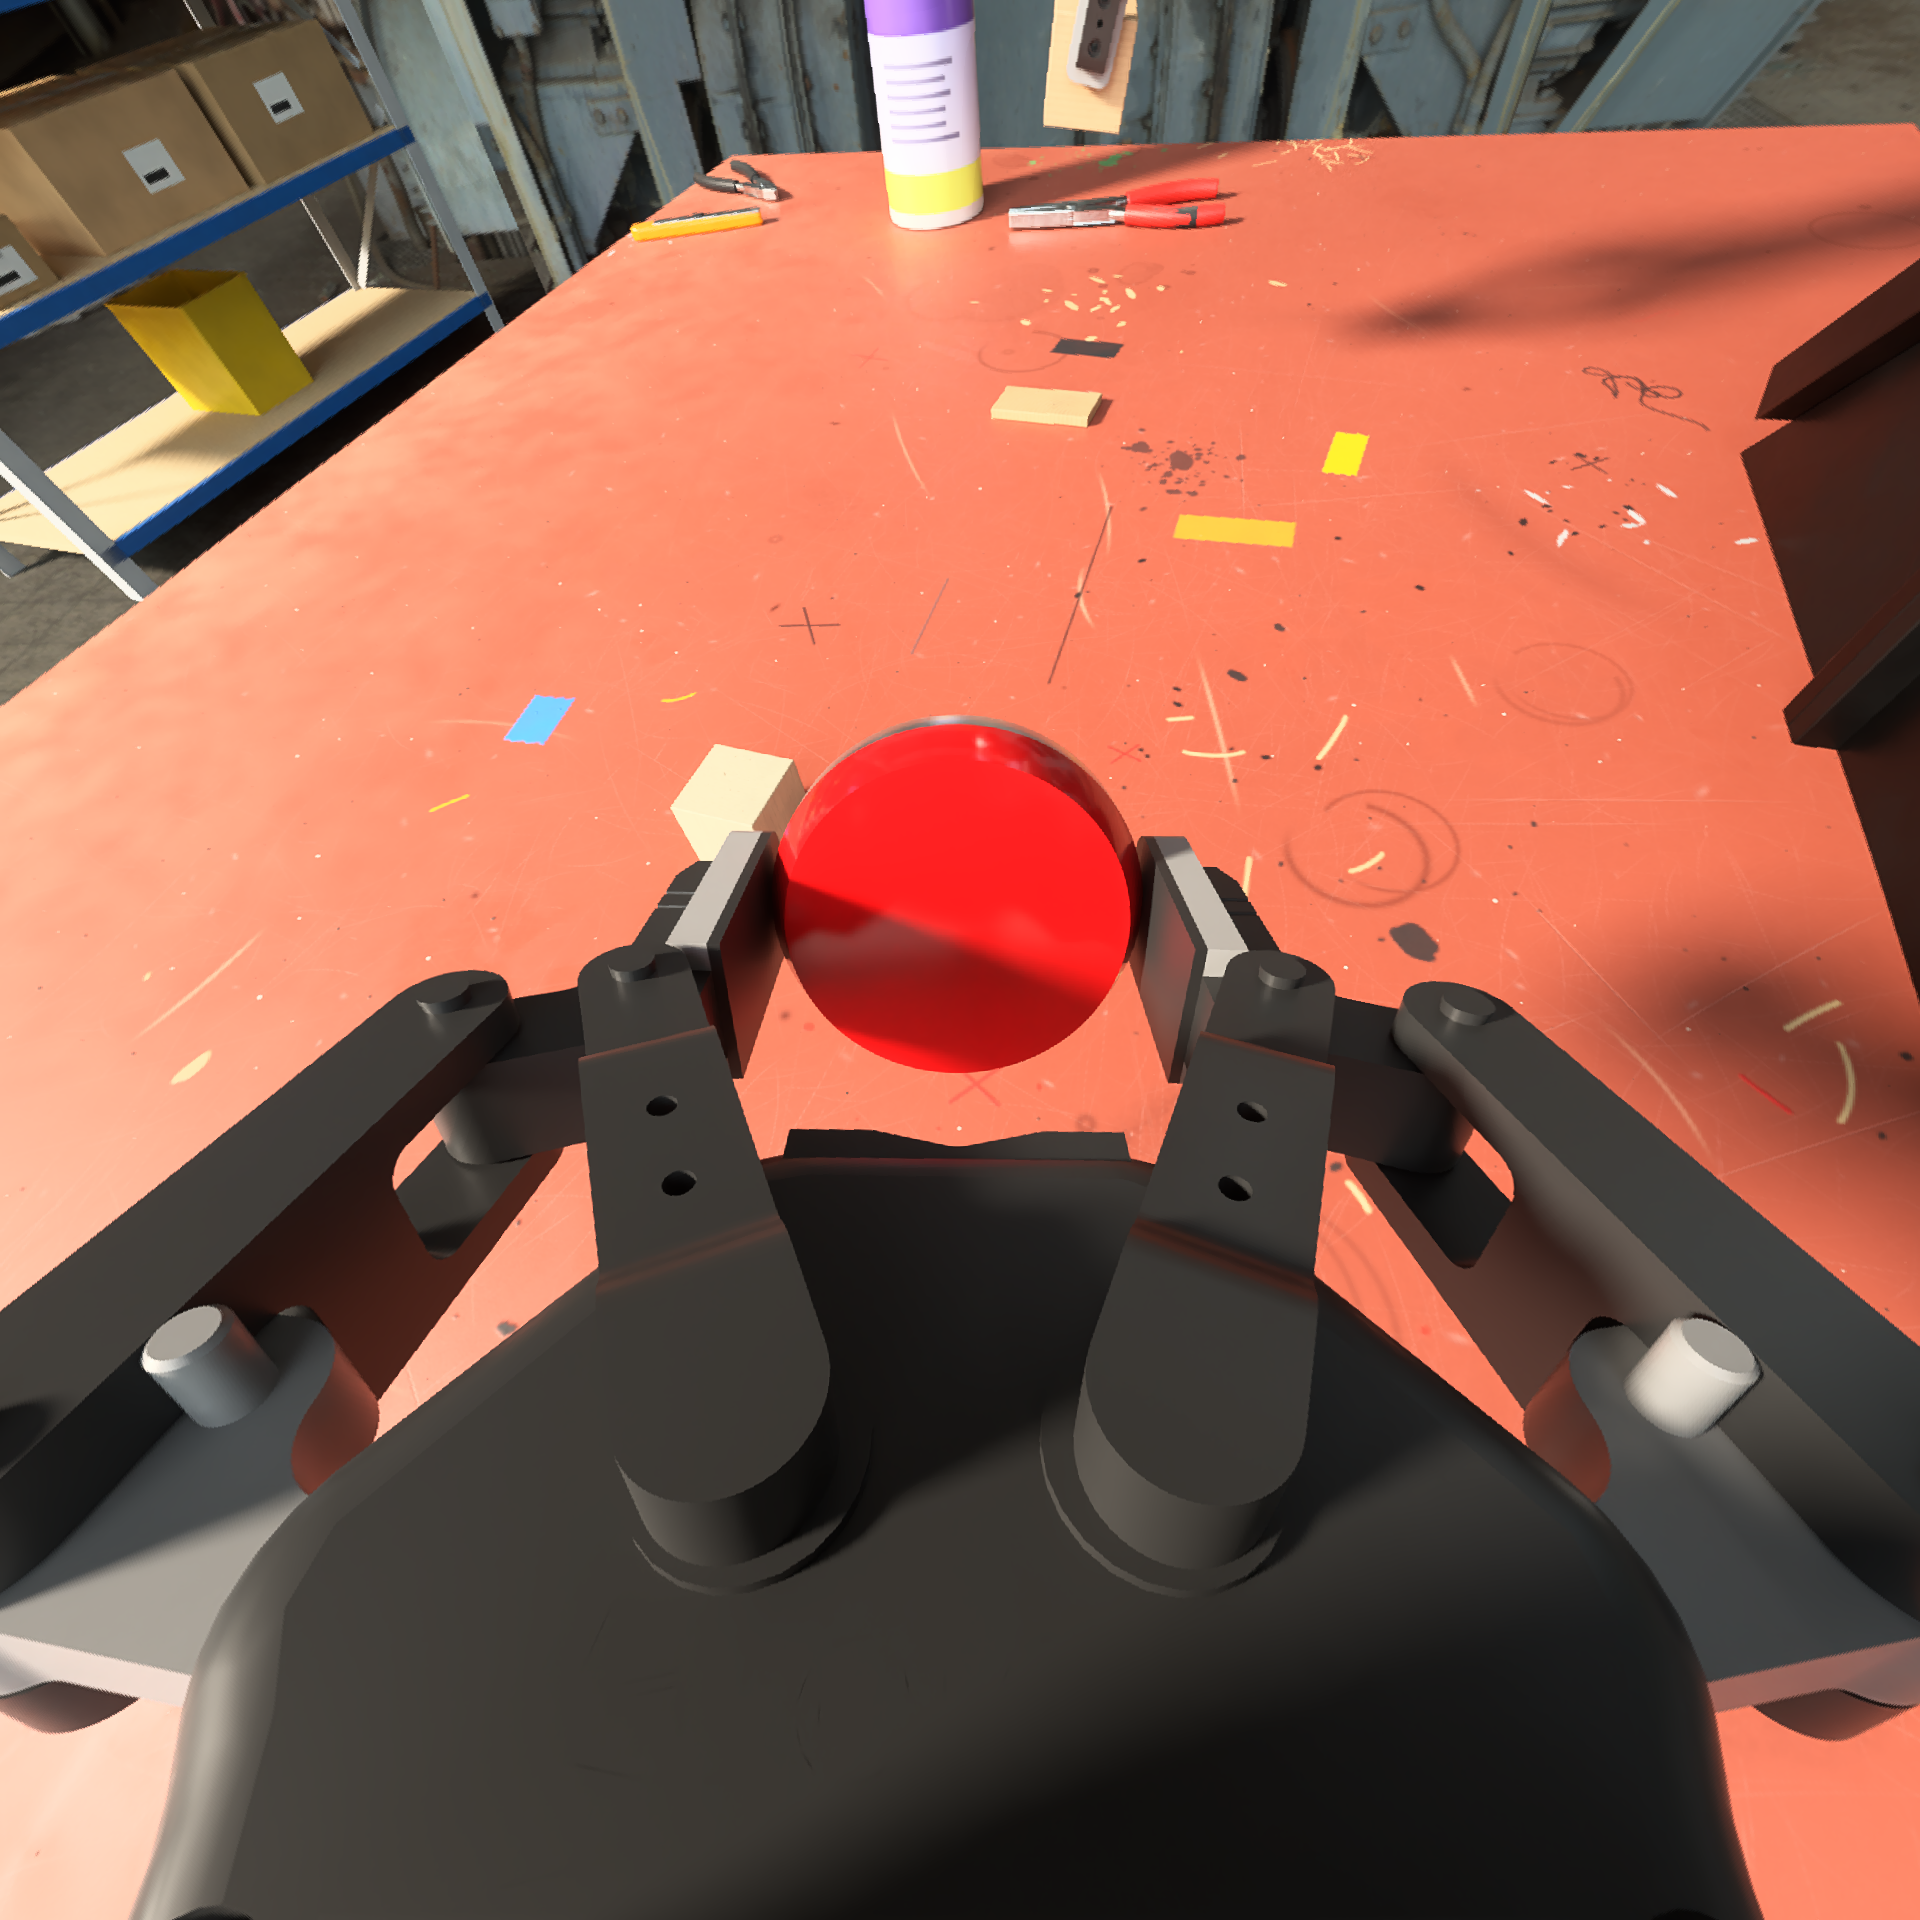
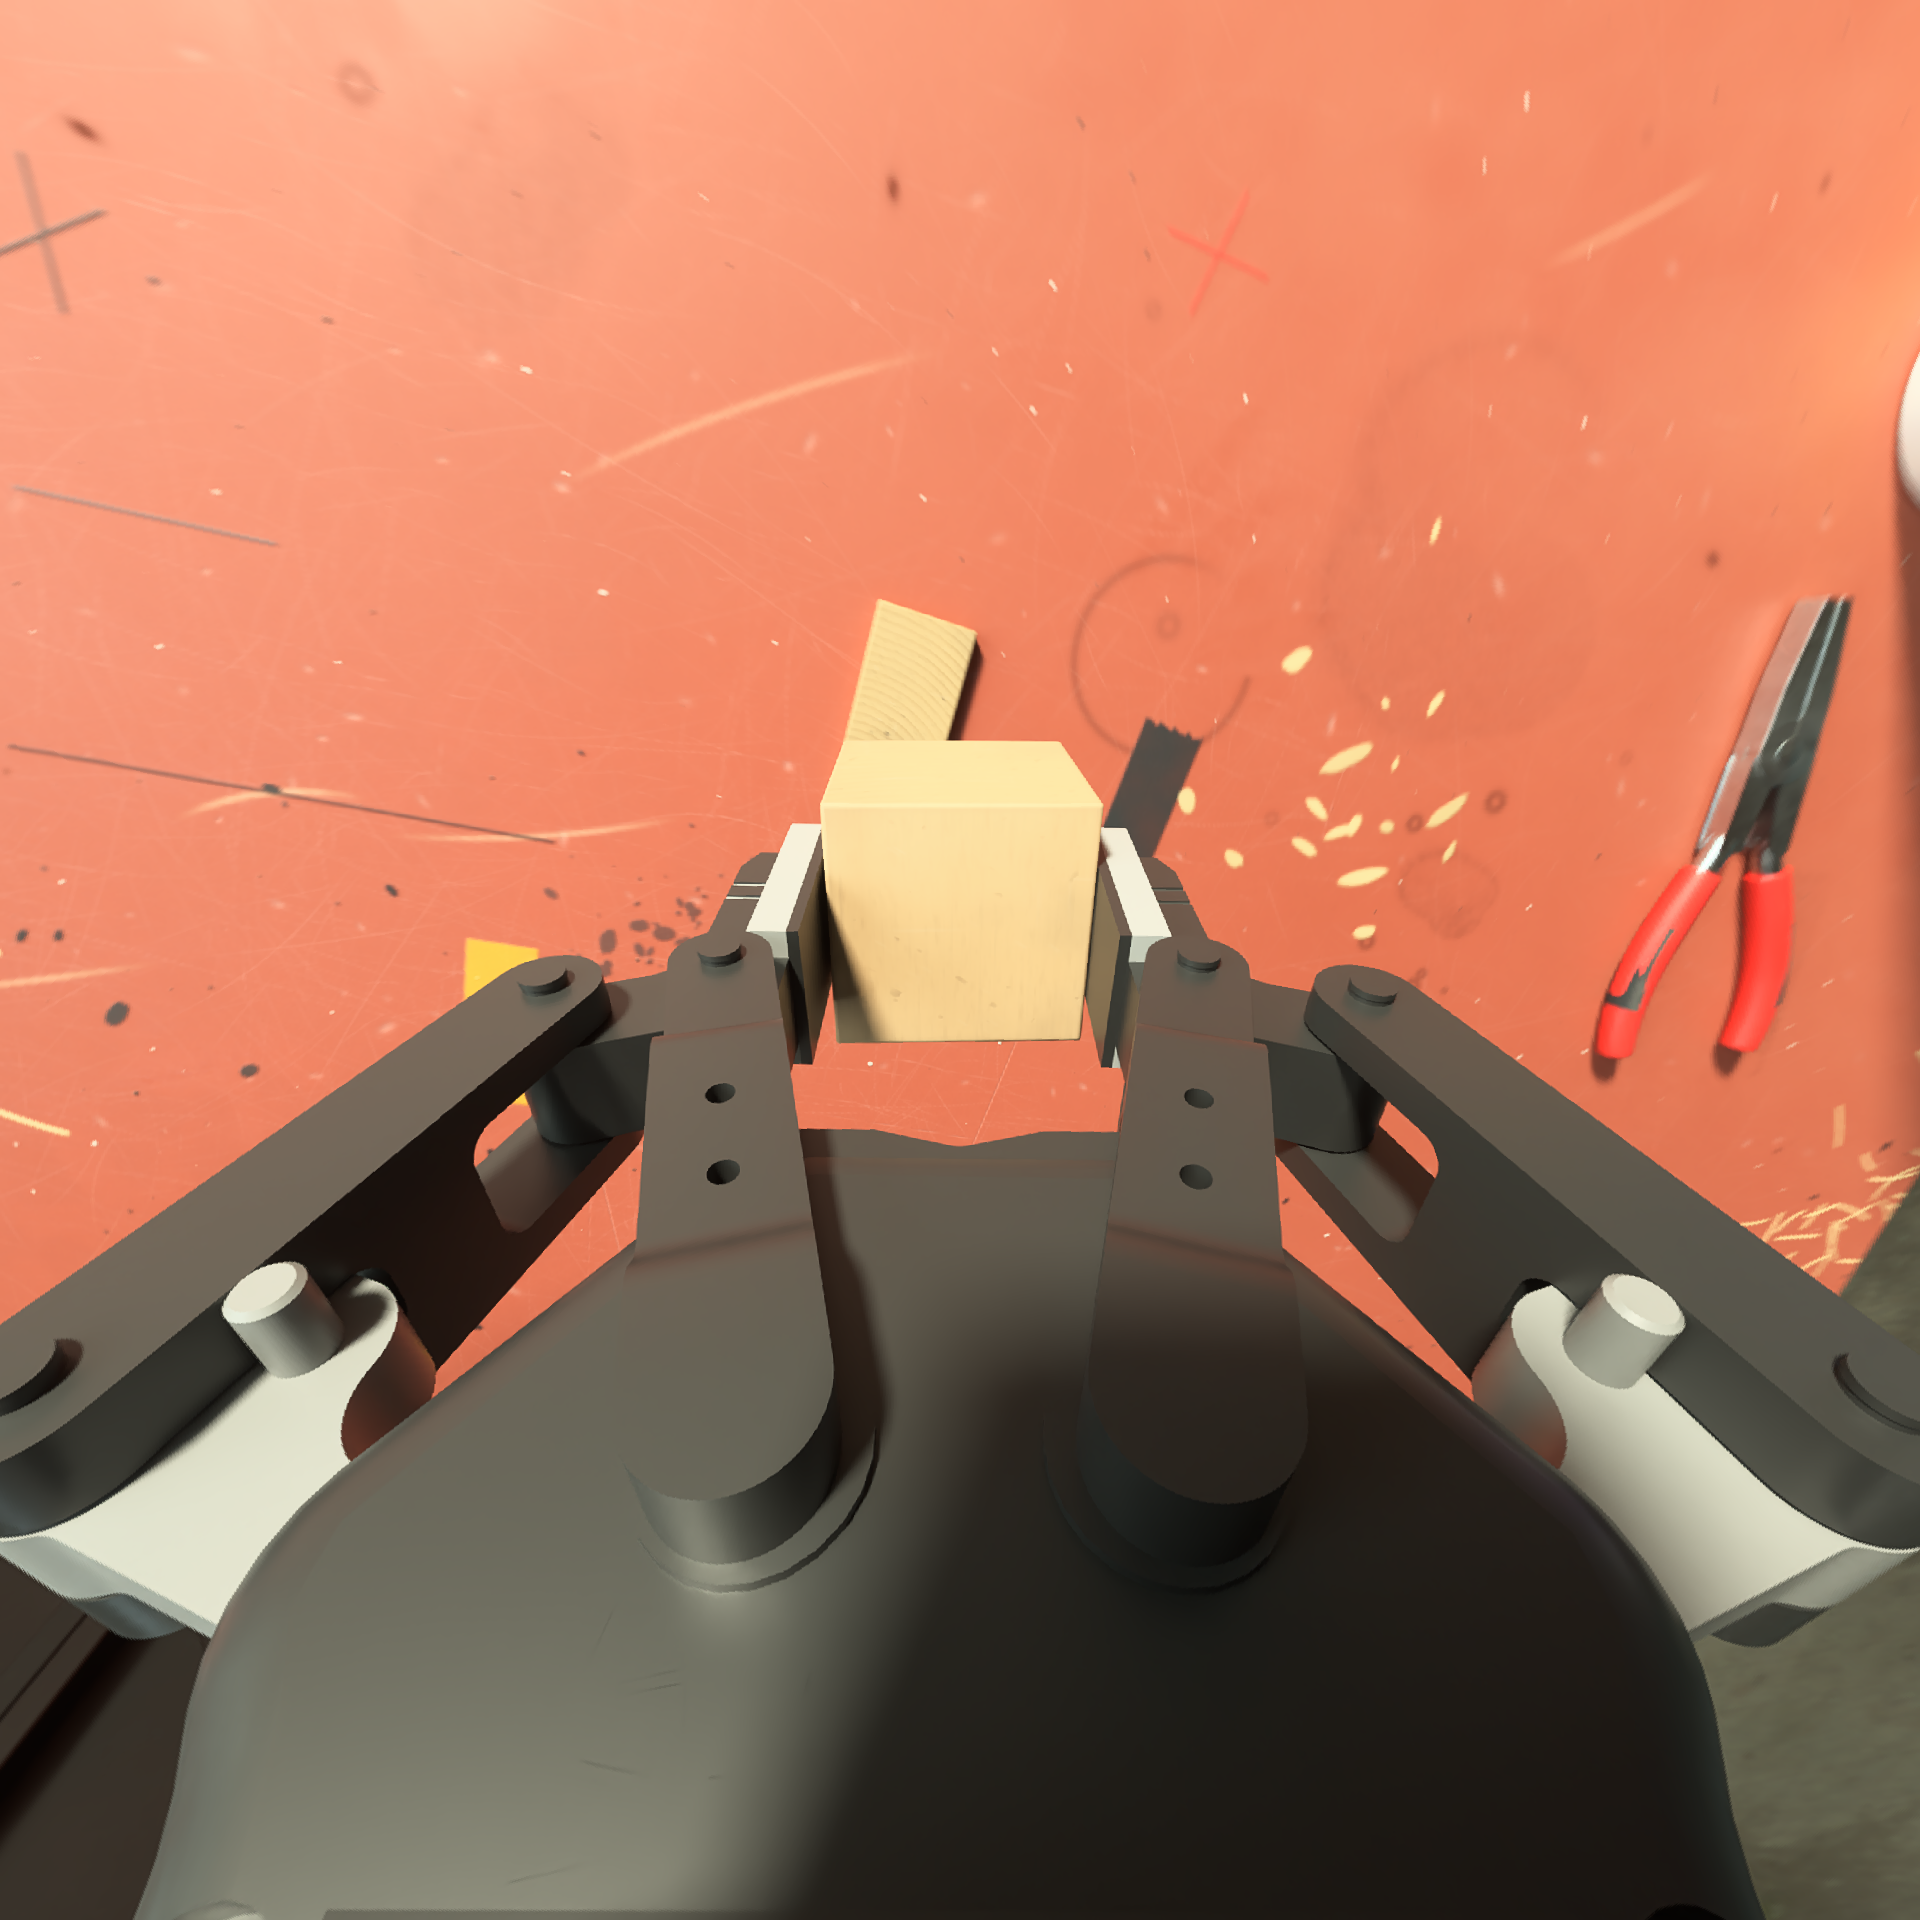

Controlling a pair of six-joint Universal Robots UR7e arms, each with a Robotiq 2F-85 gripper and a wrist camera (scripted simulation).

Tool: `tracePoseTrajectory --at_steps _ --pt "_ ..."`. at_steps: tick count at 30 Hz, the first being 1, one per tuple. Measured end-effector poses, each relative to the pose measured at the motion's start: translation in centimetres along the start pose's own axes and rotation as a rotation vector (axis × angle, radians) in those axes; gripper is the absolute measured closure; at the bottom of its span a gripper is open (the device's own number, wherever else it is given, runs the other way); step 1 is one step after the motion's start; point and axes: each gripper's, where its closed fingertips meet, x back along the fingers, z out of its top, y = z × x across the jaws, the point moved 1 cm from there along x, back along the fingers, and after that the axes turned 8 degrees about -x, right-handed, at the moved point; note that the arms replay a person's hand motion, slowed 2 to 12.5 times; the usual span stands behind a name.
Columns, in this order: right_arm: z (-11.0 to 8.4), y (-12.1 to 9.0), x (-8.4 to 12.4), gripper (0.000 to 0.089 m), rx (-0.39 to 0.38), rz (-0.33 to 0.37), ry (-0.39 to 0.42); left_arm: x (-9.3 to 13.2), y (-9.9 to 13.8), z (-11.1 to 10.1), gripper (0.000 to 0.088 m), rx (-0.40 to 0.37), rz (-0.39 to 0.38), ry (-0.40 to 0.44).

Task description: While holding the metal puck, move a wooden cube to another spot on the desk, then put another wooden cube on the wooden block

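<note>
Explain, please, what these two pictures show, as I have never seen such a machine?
Each picture comes from a camera on one robot arm's wrist, looking along its two-fingered end effector. The left end effector clamps a red metal puck above an orange desk; a wooden cube rests just beyond. The right end effector grips another wooden cube above a flat wooden block. Red-handled pliers lie nearby, and a spray can stands at the far edge.
</note>
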Motion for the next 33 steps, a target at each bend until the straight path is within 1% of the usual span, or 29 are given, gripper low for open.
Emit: tracePoseTrajectory --at_steps 4,9,19,24,33 --pt "-1.4 2.0 -2.2 0.0485 -0.091 0.020 -0.023 -0.3 0.2 -0.1 0.0294 0.000 -0.006 -0.006" --pt "-2.4 3.4 -4.6 0.0485 -0.148 0.038 -0.037 -0.7 0.3 -0.3 0.0294 -0.002 -0.014 -0.019" --pt "-3.0 4.6 -8.2 0.0485 -0.190 0.035 -0.073 -1.5 0.3 -0.8 0.0294 -0.003 -0.025 -0.044" --pt "-3.1 4.9 -9.6 0.0485 -0.199 0.019 -0.096 -1.7 0.0 -1.1 0.0294 0.001 -0.023 -0.049" --pt "-3.0 5.0 -11.5 0.0485 -0.229 0.016 -0.114 -1.8 -0.3 -1.4 0.0294 0.015 -0.024 -0.048"
